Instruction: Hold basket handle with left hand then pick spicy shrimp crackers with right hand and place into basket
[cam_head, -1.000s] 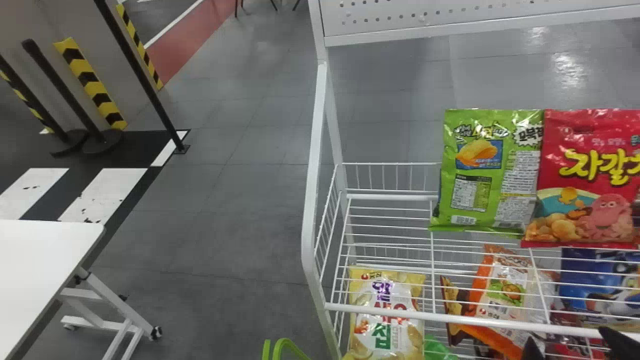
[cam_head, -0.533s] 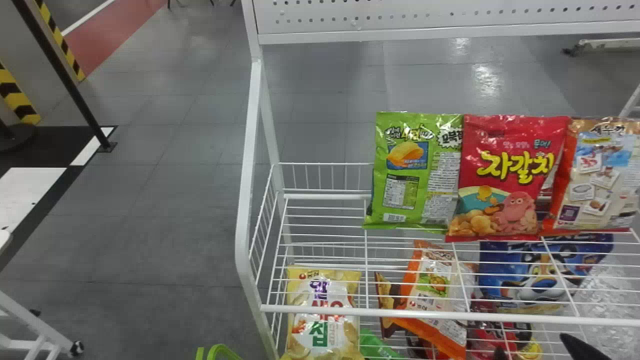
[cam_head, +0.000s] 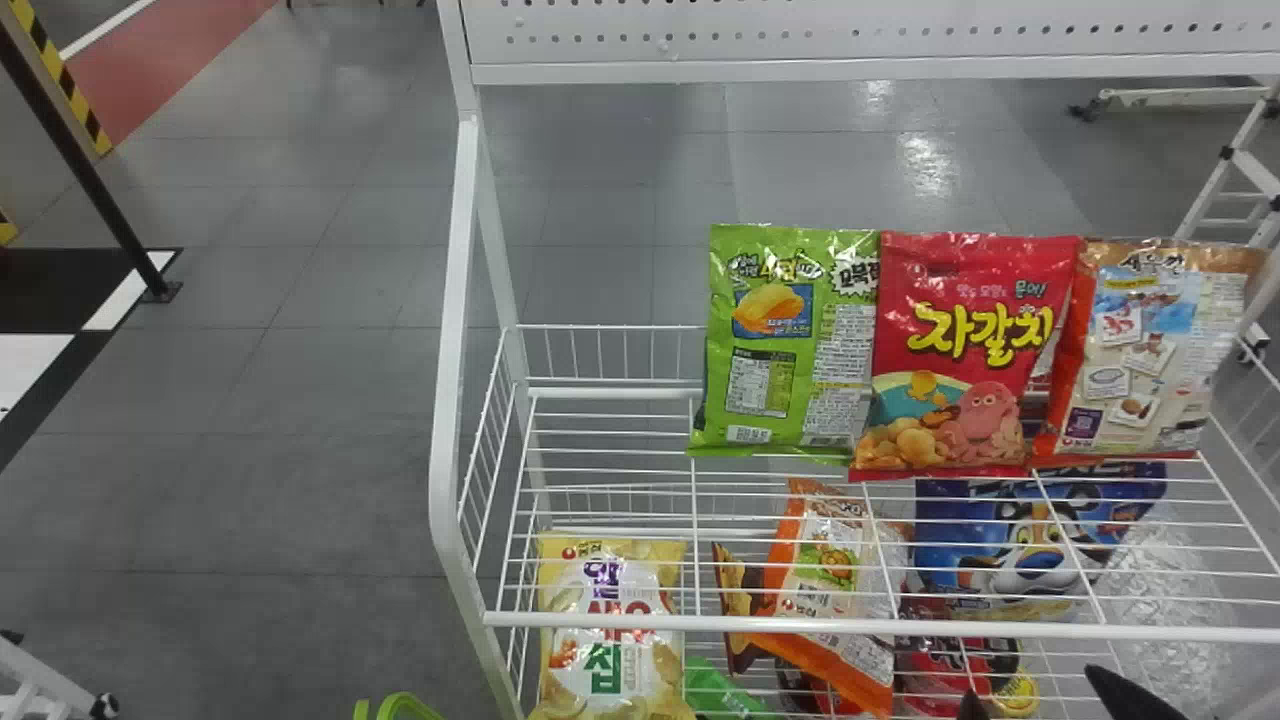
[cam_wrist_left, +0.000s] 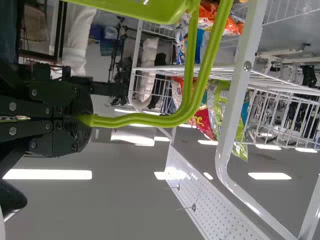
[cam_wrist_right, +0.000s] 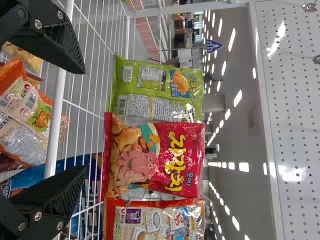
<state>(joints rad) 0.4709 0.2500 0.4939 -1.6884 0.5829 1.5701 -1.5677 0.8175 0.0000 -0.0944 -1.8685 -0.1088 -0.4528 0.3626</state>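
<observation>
A white wire rack (cam_head: 700, 623) is seen; on its upper shelf the orange-edged packet (cam_head: 1150, 350), seemingly the spicy shrimp crackers, is stood beside the red packet (cam_head: 950, 350); near the front rail the right gripper (cam_head: 1035, 696) is held, its fingers apart; by the left gripper (cam_wrist_left: 82, 120) the green basket handle (cam_wrist_left: 150, 120) is clamped

In the head view, right of the middle, a green snack bag (cam_head: 780, 400) and a red one (cam_head: 945, 345) with a pink octopus, side by side and standing up on a white wire rack (cam_head: 850, 627). Lower right, under the top shelf, a blue bag (cam_head: 1035, 545) with a tiger. Along the top, a white board (cam_head: 850, 35) with little holes. Upper left, a thin black pole (cam_head: 92, 190), leaning, and a red patch of floor (cam_head: 165, 65).
</observation>
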